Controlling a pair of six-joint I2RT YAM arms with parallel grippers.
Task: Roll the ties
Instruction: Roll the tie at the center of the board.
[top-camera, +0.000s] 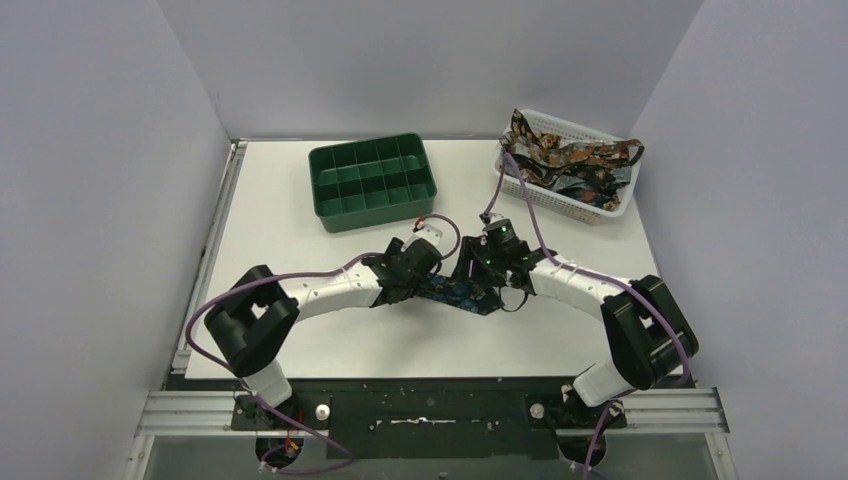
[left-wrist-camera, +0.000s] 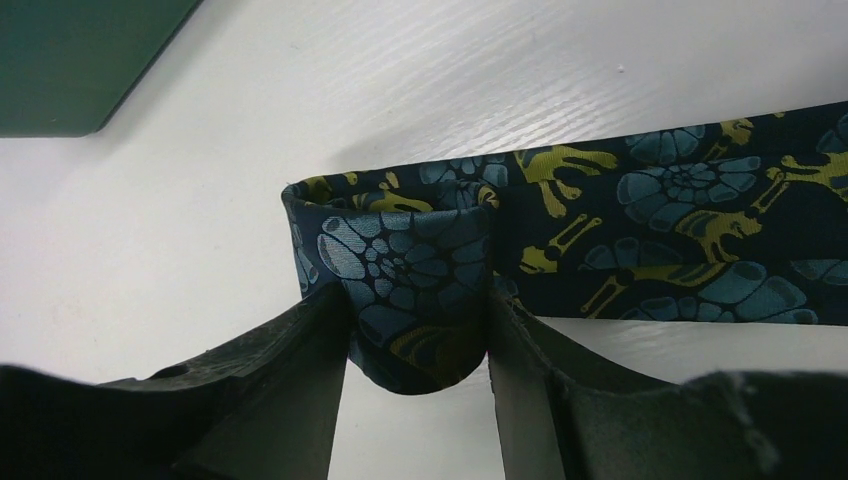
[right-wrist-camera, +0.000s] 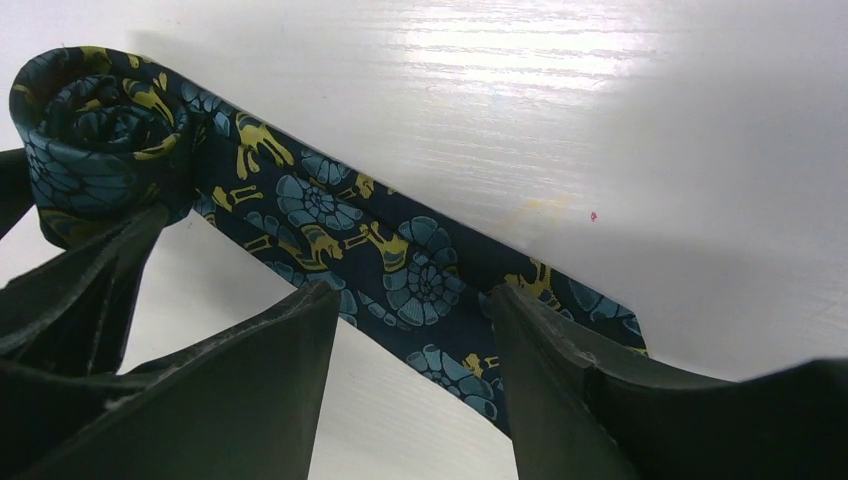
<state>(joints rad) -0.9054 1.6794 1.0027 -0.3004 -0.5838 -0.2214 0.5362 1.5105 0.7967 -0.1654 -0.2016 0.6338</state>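
On the left of the matte white table (top-camera: 300, 240), whose surface shows a fine streaked grain, sits a dark green plastic tray (top-camera: 330, 205), rectangular with rounded corners and split by thin walls into two rows of small compartments. Just right of and nearer than the tray, the left gripper (left-wrist-camera: 418, 335) is opening around the coiled end of a tie (left-wrist-camera: 660, 230). Its black, slightly rough fingers (left-wrist-camera: 300, 380) are on both sides of a snug, round roll standing on edge on the table. The tie is smooth woven fabric with a faint sheen, dark navy, printed with teal-blue spiral shell shapes and olive-yellow figures. From the roll its unrolled length runs flat across the middle of the table toward the right. There the right gripper (right-wrist-camera: 405, 310) straddles the flat strip with its jaws spread wide, one dark wedge-shaped finger on each side and nothing held between them. At the far right corner stands a white plastic mesh basket (top-camera: 600, 212), its walls an open lattice, holding a loose tangle of ties (top-camera: 565, 160) in dark, brown and orange patterns, some draped over the rim.
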